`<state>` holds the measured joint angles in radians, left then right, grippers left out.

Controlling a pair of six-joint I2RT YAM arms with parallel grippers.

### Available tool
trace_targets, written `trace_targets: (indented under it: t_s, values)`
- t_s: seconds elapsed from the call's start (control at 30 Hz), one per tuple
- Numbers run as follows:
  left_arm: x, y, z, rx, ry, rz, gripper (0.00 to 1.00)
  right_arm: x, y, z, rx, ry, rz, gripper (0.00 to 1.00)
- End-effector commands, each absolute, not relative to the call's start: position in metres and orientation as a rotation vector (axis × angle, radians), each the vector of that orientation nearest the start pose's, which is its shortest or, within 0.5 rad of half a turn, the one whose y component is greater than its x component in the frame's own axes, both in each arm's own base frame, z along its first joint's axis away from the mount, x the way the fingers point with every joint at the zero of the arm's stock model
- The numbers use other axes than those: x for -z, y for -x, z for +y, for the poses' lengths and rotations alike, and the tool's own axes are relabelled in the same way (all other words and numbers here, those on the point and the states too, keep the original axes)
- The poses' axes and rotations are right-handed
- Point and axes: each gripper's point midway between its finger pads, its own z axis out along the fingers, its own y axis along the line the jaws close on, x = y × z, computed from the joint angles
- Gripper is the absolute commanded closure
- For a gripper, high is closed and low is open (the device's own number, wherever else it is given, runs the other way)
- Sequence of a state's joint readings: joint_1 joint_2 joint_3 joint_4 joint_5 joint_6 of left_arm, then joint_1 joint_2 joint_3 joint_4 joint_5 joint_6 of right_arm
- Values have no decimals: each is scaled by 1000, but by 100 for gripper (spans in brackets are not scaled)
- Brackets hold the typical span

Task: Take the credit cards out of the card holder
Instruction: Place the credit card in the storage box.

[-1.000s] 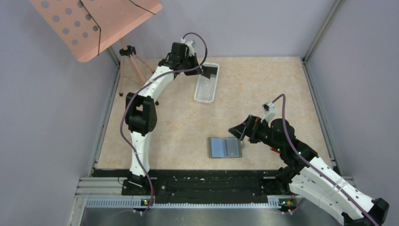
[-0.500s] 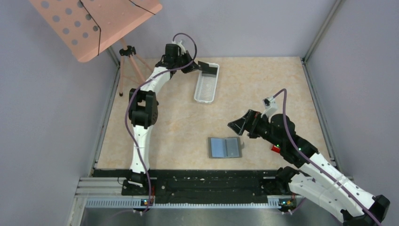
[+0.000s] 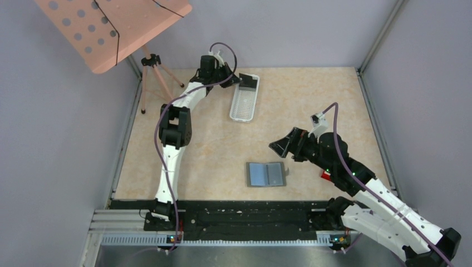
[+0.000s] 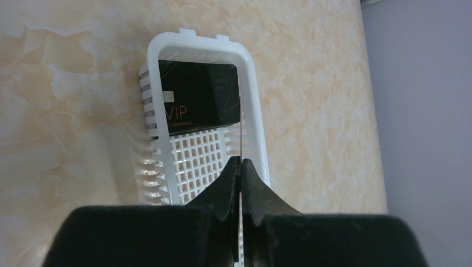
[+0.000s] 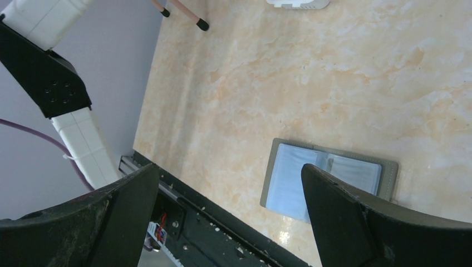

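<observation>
Left wrist view: left end effector [image 4: 241, 167] pinched on a thin card [image 4: 241, 117], edge-on, above the white basket [image 4: 195, 49]. Right end effector [image 5: 229, 169] gapes empty over the open card holder [image 5: 289, 178] on the counter [image 5: 278, 83].

White basket [image 3: 243, 107] sits near tripod [image 3: 151, 62] holding pink board [image 3: 128, 22].

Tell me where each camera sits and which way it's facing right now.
Top external: above and behind the bases, looking down on the table; both arms show.
Left wrist: over the basket, looking down; left hand shut on an edge-on card.
Right wrist: angled down at the card holder; open right hand frames it.
Shared: top and right wrist both see the card holder; all three catch the basket.
</observation>
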<state>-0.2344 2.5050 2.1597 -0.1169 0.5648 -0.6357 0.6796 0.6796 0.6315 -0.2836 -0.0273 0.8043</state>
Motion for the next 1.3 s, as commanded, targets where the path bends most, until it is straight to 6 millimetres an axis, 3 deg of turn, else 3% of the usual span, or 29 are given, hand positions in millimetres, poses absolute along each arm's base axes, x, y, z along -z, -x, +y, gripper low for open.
trace_targets:
  t_s: [0.0, 0.87, 1.27]
  values:
    - [-154, -626, -270, 1141, -7, 2023, 100, -260, -213, 205, -1002, -123, 1926, 1]
    - [-128, -632, -285, 1234, -10, 1997, 100, -268, -226, 210, -979, -138, 1934, 1]
    - [-135, -639, -285, 1235, -5, 1944, 84, -267, -234, 217, -961, -123, 1953, 1]
